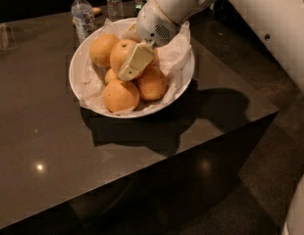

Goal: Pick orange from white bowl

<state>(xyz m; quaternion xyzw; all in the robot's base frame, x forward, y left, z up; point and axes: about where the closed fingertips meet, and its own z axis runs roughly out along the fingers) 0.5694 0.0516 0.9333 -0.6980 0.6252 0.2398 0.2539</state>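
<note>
Presently: gripper [135, 62] low in white bowl [72, 82] on dark table [44, 146], lying against the orange [121, 53] atop the pile, likely chosen as the most reachable fruit. Whether it clasps the orange cannot be told. Water bottle [83, 14] behind.

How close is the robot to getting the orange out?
Reaching looks done: the gripper is down in the bowl, right against the orange. Grabbing is what's in hand now. Left: lifting it out, since the orange sits among the others, not yet raised.
</note>
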